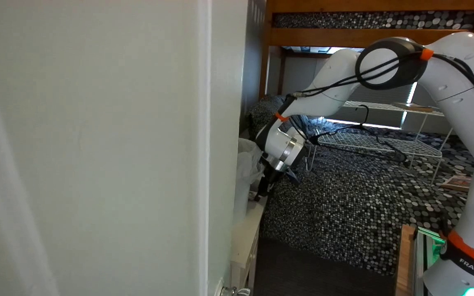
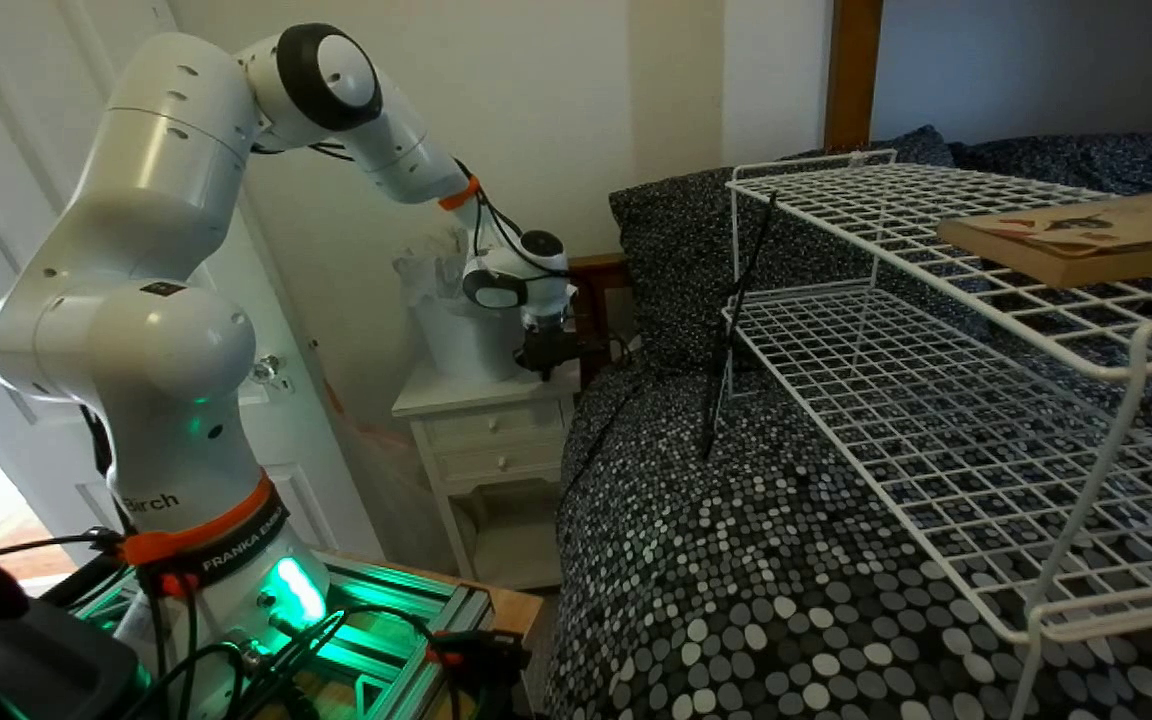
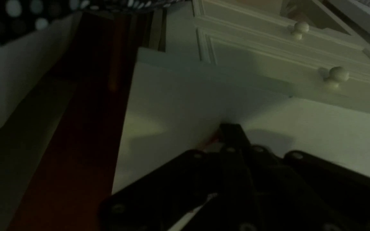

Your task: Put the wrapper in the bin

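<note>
In the wrist view a small, dim reddish scrap, apparently the wrapper (image 3: pixel 213 140), shows at the left side of the pincer (image 3: pixel 232 131), on or low over the white tabletop (image 3: pixel 162 96); the light is too poor to tell whether it touches the surface. The pincer is clenched, its fingers (image 3: pixel 234 141) drawn together and aimed down at the tabletop. They hide the spot, so whether the wrapper is caught between them cannot be told.

The bin (image 2: pixel 471 340), white and upright, stands on the same tabletop, a thin plastic liner (image 2: pixel 433 268) spilling over its rim. In both exterior views the pincer is just right of the bin. Two drawers (image 2: pixel 496 445) with round knobs sit below the tabletop.

Right of this, past a dark gap seen in the wrist view, lies the bed (image 2: pixel 726 600) under a dark dotted cover, a pillow (image 2: pixel 686 260) at its far end. On the bed stands a white two-shelf wire rack (image 2: pixel 966 430), with a book (image 2: pixel 1086 238) flat on the upper shelf and a black hanger (image 1: pixel 361 126) at its far end.

In an exterior view the arm (image 2: pixel 151 235) reaches in from the near left, with a pale door (image 1: pixel 97 148) behind it.
</note>
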`<state>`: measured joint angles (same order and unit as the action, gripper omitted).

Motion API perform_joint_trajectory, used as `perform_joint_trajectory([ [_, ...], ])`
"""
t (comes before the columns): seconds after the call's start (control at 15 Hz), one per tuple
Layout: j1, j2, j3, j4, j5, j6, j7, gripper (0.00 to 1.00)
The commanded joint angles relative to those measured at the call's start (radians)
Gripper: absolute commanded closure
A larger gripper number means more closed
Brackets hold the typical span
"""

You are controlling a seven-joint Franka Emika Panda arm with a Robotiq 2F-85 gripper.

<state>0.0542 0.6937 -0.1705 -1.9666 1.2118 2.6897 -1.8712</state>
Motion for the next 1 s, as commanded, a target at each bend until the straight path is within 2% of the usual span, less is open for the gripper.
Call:
perform_joint_trajectory([
  [0.0, -0.033, -0.130, 0.035, -0.113, -0.133, -0.003, 0.185, 1.00],
  [0.2, -0.019, -0.264, -0.005, -0.225, -0.321, -0.027, 0.422, 1.00],
  [0.27, 0.046, -0.301, -0.086, -0.254, -0.340, -0.056, 0.483, 1.00],
  [0.33, 0.053, -0.345, -0.108, -0.283, -0.398, -0.081, 0.559, 1.00],
  [0.4, -0.041, -0.402, -0.028, -0.306, -0.482, -0.075, 0.604, 1.00],
  [0.6, -0.114, -0.550, 0.016, -0.350, -0.561, -0.164, 0.661, 1.00],
  [0.73, -0.158, -0.634, 0.049, -0.349, -0.518, -0.248, 0.621, 1.00],
  [0.93, -0.162, -0.747, 0.056, -0.357, -0.455, -0.315, 0.584, 1.00],
])
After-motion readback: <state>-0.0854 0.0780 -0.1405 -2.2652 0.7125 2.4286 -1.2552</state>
